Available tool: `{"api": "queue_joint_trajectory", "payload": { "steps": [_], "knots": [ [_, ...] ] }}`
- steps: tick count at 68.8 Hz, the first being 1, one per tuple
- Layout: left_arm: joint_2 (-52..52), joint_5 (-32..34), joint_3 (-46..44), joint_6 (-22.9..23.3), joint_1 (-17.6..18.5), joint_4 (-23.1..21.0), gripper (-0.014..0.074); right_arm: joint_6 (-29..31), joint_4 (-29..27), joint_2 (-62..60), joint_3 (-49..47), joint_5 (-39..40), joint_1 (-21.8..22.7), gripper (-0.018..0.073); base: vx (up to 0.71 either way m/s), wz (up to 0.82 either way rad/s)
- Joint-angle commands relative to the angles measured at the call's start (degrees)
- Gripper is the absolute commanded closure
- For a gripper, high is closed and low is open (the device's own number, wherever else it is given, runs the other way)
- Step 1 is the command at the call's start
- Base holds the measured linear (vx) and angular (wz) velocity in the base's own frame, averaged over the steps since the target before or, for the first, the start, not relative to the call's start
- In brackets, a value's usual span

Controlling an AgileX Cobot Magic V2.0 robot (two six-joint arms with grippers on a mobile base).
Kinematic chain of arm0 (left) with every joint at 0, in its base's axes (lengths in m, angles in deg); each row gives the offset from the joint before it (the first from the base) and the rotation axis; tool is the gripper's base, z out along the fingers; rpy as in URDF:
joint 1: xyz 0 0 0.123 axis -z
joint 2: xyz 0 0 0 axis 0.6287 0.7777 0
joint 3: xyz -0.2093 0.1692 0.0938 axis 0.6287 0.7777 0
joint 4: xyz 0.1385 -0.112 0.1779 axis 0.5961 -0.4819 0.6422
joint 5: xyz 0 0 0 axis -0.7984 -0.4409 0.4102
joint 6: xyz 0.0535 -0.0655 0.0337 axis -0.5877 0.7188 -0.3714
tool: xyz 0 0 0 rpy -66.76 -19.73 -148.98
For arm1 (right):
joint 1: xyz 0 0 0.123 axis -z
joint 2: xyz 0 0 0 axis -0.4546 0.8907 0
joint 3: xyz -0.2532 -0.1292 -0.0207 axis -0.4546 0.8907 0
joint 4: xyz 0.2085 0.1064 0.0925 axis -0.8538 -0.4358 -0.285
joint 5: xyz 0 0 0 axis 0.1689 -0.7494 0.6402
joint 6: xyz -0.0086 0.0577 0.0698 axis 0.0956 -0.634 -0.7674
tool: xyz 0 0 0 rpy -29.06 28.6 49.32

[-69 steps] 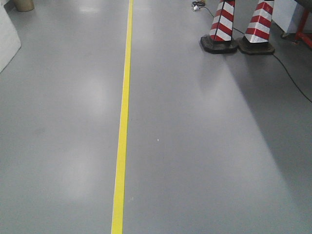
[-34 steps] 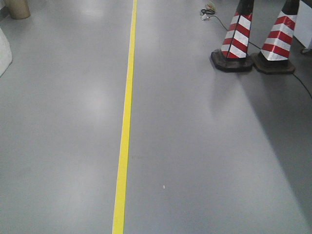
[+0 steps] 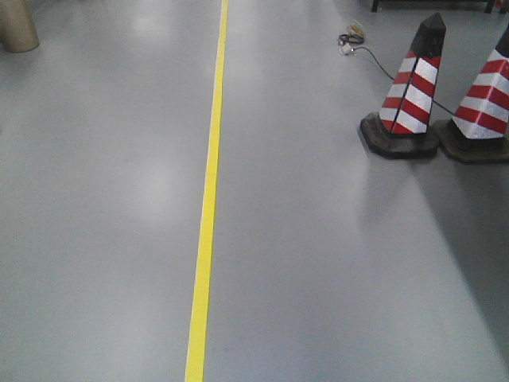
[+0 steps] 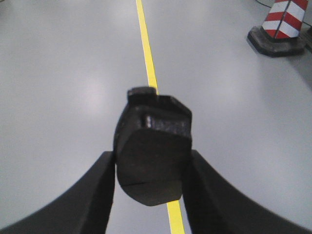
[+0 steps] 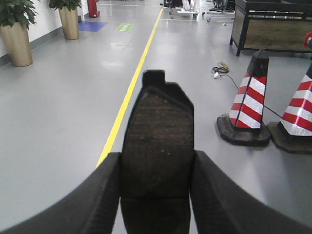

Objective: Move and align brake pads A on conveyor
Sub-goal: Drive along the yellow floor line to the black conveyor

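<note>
Well, you are over open grey floor (image 3: 103, 199), with the yellow line (image 3: 208, 191) running straight ahead. The conveyor is in none of the views, so I judge you are in transit with a load.

Your left gripper (image 4: 151, 158) is closed narrowly on the left-hand pad (image 4: 156, 122), which hangs directly over the yellow line. Your right gripper (image 5: 157, 161) clamps the right-hand pad (image 5: 158, 117), seen just right of that line, its rough brownish friction face toward the camera. Both pads stand upright, pinched across their long edges.

Expect them to behave as stiff, dense little plates: no give, heavy for their size, and likely to slip only if the squeeze eases. So hold the edges and spare the friction face.

Two striped cones (image 3: 409, 91) stand well right of the line. Left of it, two tan planters (image 5: 17, 41) hold leafy plants; no bin or tray shows. A coiled cable (image 3: 351, 40) lies right of the line, beyond the cones.
</note>
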Motion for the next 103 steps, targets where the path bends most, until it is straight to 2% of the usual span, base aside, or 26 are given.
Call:
{"api": "queue_joint_trajectory", "payload": {
  "steps": [1, 55, 103],
  "knots": [
    [0.1, 5.2, -1.8, 0.6, 0.2, -0.6, 0.0603, 0.6, 0.4, 0.5, -1.6, 5.7, 0.0, 0.0565, 0.76, -0.01],
    [0.1, 5.2, -1.8, 0.6, 0.2, -0.6, 0.0603, 0.6, 0.4, 0.5, -1.6, 5.6, 0.0, 0.0565, 0.71, -0.01],
    [0.1, 5.2, -1.8, 0.6, 0.2, -0.6, 0.0603, 0.6, 0.4, 0.5, -1.6, 5.5, 0.0, 0.0565, 0.56, -0.02]
  ]
}}
